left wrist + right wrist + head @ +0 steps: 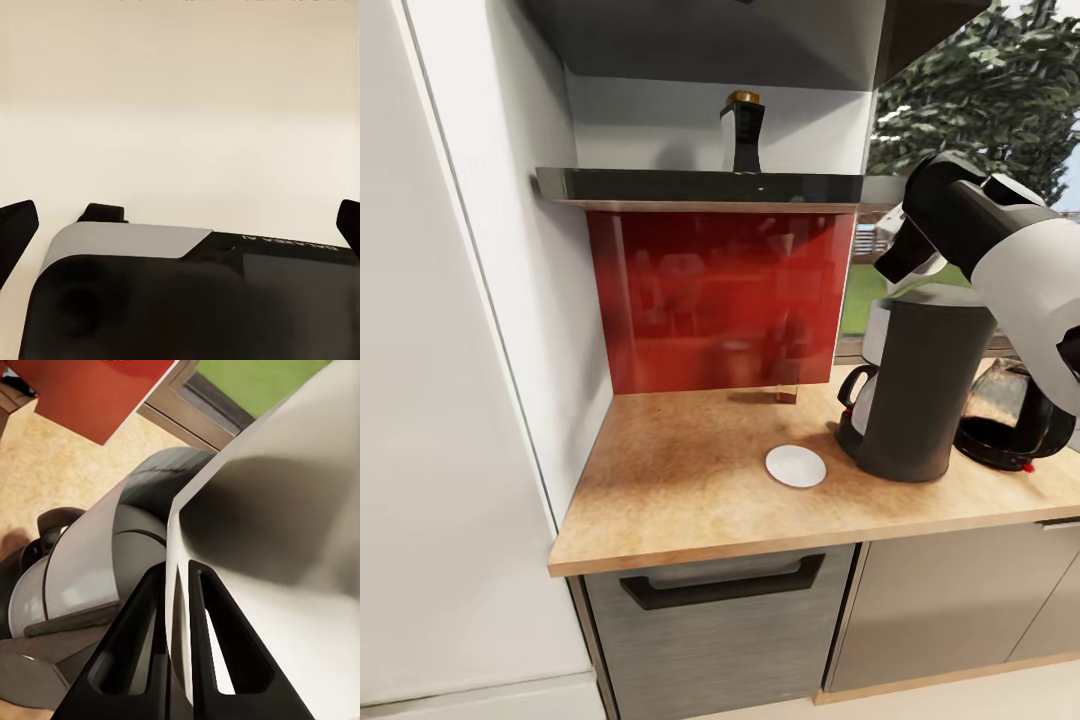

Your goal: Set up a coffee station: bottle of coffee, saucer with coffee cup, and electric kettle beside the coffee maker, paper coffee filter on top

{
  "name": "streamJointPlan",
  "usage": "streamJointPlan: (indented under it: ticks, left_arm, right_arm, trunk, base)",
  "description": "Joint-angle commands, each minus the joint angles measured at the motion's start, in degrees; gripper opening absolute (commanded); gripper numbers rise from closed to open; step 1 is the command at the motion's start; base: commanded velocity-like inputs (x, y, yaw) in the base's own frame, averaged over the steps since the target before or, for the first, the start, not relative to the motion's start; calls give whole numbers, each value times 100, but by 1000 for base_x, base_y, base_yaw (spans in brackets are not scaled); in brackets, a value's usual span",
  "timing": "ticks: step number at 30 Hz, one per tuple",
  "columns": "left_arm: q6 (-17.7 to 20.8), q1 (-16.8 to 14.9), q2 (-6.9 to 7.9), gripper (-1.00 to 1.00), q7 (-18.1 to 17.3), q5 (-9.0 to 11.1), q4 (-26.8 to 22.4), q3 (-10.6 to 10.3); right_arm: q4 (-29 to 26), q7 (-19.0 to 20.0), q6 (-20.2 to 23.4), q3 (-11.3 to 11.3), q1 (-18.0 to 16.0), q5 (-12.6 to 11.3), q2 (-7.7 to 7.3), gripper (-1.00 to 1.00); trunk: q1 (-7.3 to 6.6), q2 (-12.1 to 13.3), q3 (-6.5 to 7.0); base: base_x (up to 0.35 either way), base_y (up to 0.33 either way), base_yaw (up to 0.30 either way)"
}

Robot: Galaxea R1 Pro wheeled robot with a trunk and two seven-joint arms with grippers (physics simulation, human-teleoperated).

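Tan speckled kitchen countertop (680, 480) runs from the white wall to the window, mostly bare on its left half. Towards its right stands the coffee maker (920, 385), the electric kettle (1015, 420) just behind-right. Above it the right gripper (180, 585) pinches the paper coffee filter (285, 510). Near the front edge lies the saucer (795, 466). Up on the kitchen shelf (700, 186) stands the bottle of coffee (741, 132). The left gripper (180, 217) spreads wide.
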Motion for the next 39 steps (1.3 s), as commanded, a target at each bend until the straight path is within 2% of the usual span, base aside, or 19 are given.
streamJointPlan:
  ticks: [1,39]
  left_arm:
    - [-6,2,-4,100,4,7,-9,15]
    - [-6,2,-4,100,6,7,-9,23]
  right_arm:
    - [-12,50,15,19,-3,40,-3,-100]
    - [-11,55,16,29,-3,40,0,-100]
  trunk:
    - [1,-3,-5]
    - [1,-3,-5]
  base:
    - [44,0,0]
    - [21,-4,0]
